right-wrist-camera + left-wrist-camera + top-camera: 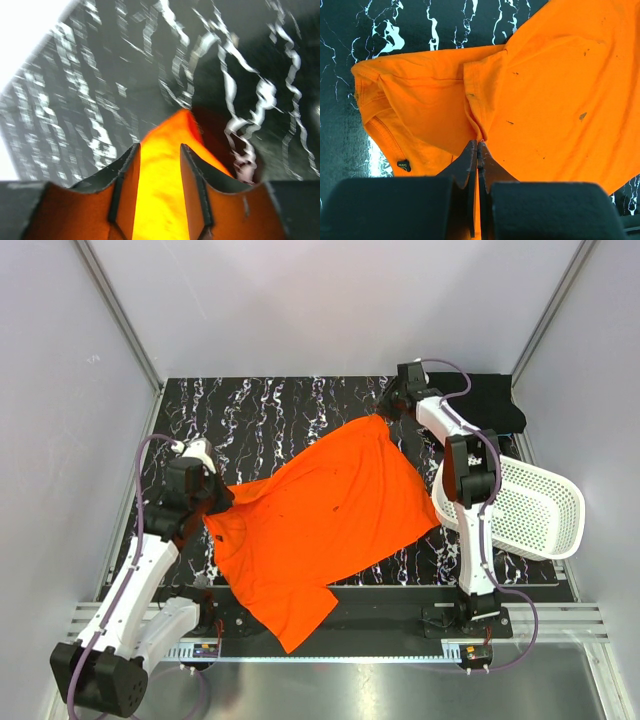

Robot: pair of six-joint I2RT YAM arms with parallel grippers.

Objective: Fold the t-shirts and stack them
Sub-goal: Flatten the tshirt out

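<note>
Pinching the orange t-shirt (320, 520) near its sleeve, left gripper (478, 144) clamped tight; right gripper (159, 147) parted, fabric corner between.

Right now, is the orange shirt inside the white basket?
No, the orange t-shirt lies spread on the table, outside the white basket.

Evenly lit enclosure
A black, white-veined mat (260, 410) is being framed by pale walls (330, 300) and aluminium posts (122, 315).
</note>
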